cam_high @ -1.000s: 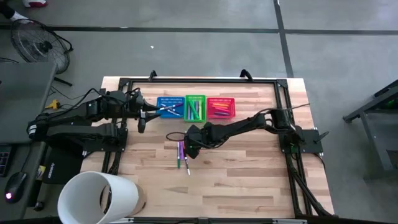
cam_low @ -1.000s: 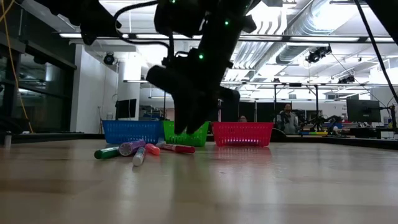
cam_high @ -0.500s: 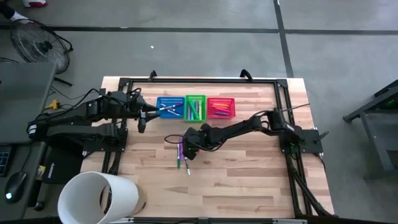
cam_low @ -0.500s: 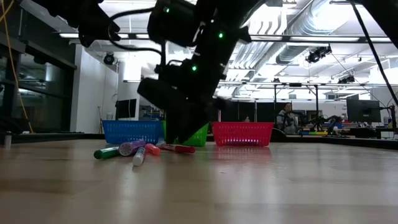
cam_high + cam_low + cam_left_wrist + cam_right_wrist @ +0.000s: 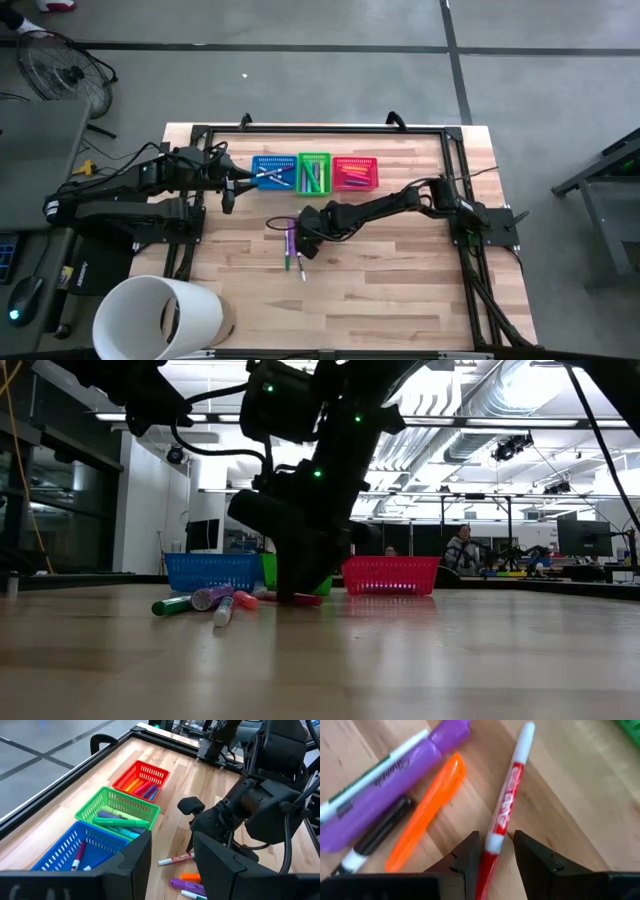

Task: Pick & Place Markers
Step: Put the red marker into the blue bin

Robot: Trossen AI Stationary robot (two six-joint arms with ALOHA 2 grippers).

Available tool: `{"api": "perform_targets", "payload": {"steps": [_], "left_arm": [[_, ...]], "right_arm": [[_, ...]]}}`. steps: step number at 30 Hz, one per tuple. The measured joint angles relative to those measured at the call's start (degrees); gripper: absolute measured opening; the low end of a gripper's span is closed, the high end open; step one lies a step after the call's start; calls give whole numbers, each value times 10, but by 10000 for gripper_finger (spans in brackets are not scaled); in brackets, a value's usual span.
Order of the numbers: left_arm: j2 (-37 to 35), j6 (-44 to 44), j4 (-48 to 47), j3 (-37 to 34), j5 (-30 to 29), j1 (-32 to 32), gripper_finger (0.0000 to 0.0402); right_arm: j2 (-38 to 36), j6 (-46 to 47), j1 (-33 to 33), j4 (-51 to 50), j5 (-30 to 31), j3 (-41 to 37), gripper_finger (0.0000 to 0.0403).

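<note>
Red is the colour that matters here: a red marker (image 5: 502,815) lies flat on the wooden desk (image 5: 400,280), and the right end effector (image 5: 495,857) has come down from its higher position a second ago until its two fingers straddle the marker's lower barrel. The fingers have narrowed over that second, yet a sliver of gap shows on each side, so the grasp looks about to close but not yet made (my reading, not a certainty). That would mean the pick step for this marker is nearly done.

Just beside it lie an orange marker (image 5: 427,810), a purple marker (image 5: 395,780) and a dark-capped one (image 5: 375,840), all loose near the desk's middle. Other markers already sit in the blue basket (image 5: 273,172), green basket (image 5: 314,172) and red basket (image 5: 355,172).

The right arm stretches from its base at the desk's right edge, wrist tipped steeply down. The left end effector (image 5: 172,855) hovers by the blue basket, fingers parted, holding nothing.
</note>
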Motion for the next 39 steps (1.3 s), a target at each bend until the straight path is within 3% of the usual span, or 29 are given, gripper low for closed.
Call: {"api": "perform_targets", "payload": {"steps": [5,10,21,39], "left_arm": [[0,0,0,0,-2,0,145],[0,0,-1,0,-1,0,145],[0,-2,-23,0,-1,0,145],[0,-2,-24,0,-2,0,145]], "right_arm": [[0,11,2,-8,-17,0,81],[0,2,0,-23,-49,-1,24],[-22,-42,-5,-54,-94,-4,23],[-127,-74,-31,-72,-17,-4,23]]}}
